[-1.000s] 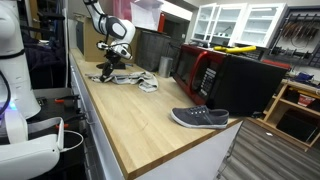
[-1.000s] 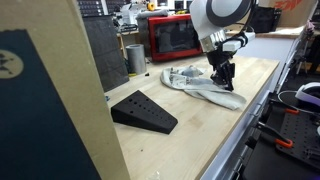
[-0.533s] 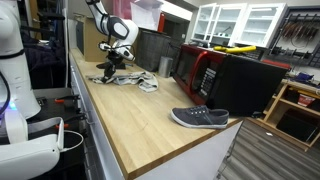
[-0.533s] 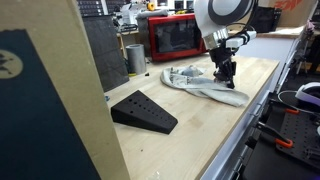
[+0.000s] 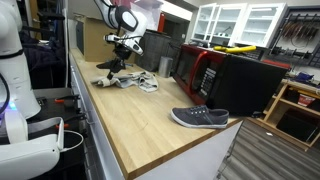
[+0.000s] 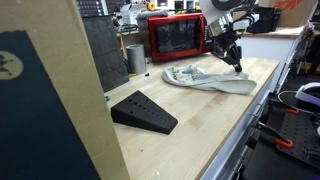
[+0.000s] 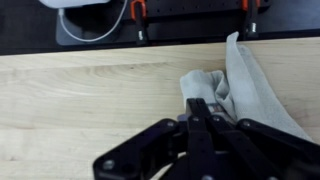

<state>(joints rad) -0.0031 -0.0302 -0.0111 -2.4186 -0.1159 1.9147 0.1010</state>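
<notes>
A crumpled light grey cloth (image 5: 128, 80) lies on the wooden counter (image 5: 130, 115); it also shows in the exterior view (image 6: 205, 78) and in the wrist view (image 7: 245, 80). My gripper (image 5: 116, 64) is above the cloth's end, also seen in the exterior view (image 6: 236, 62). In the wrist view the fingers (image 7: 200, 104) are closed together with a fold of the cloth pinched at their tips. That end of the cloth is raised off the counter.
A grey shoe (image 5: 200, 117) lies near the counter's front end. A red microwave (image 5: 203, 70) (image 6: 175, 38) and a black box (image 5: 250, 85) stand along the back. A black wedge (image 6: 143, 110) and a metal cup (image 6: 135, 58) are near the cloth.
The arm has risen and shifted away along the counter with its fingers shut, pulling the cloth's pinched end up into a raised fold.
</notes>
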